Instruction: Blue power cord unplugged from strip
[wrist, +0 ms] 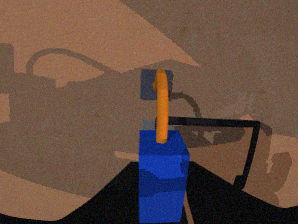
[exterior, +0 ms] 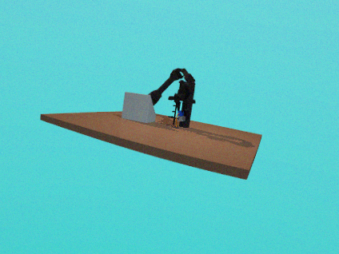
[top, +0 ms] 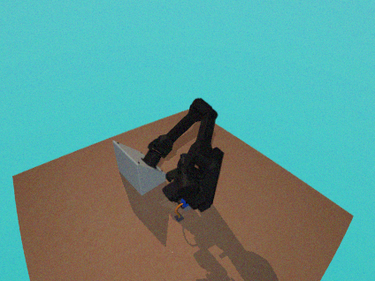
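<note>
Blue is what jumps out first: the plug sits right between the jaws, and the gripper is clamped on it, dark fingers hugging it on both sides. Its long axis runs straight ahead from the jaws, toward the floor below. Out of the plug's far end comes an orange cord, running on the same line to a small grey-blue block lying beyond the jaws on the brown board. I'd guess that block is the power strip, but it's tiny and half covered by the cord. Whether the plug has any prongs, or has already come free, I can't make out. So the pull has to go straight back along that axis — no sideways drift.

Off to the right of the jaws there's a thin dark frame, a solid thing. In the top view the arm hides most of the action, with just a speck of blue peeking out.
</note>
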`<state>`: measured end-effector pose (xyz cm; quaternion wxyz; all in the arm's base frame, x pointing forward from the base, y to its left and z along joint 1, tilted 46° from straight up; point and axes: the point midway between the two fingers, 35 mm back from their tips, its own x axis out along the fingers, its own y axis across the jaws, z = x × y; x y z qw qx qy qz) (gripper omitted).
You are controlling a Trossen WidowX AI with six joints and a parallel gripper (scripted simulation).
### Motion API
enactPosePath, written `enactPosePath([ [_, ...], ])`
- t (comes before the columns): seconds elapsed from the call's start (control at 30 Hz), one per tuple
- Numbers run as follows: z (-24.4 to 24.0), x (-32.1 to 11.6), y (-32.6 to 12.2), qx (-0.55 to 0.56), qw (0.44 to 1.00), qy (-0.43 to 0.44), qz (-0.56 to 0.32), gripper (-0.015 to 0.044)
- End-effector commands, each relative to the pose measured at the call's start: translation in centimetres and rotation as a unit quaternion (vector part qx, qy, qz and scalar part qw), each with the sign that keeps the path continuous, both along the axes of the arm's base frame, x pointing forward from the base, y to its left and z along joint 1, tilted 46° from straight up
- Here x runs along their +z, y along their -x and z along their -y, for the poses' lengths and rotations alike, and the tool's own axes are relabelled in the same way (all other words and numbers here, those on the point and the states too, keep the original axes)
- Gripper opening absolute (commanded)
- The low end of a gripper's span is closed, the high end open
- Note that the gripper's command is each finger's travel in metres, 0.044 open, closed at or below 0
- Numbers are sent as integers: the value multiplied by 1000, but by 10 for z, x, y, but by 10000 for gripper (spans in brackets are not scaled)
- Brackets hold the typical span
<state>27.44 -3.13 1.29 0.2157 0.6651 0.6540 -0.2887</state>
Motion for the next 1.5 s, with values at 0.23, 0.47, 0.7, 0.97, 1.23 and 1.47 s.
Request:
enactPosePath([
  [0.23,32,-22,4,-5,1000,28,-6,0],
  [0.47,21,-17,3,-5,1000,25,-6,184],
  [0.7,28,-21,4,-5,1000,26,-6,368],
  [0.97,72,-51,10,-5,1000,27,-5,440],
  [1.23,72,-51,10,-5,1000,27,-5,440],
  [1.47,72,-51,10,-5,1000,27,-5,440],
])
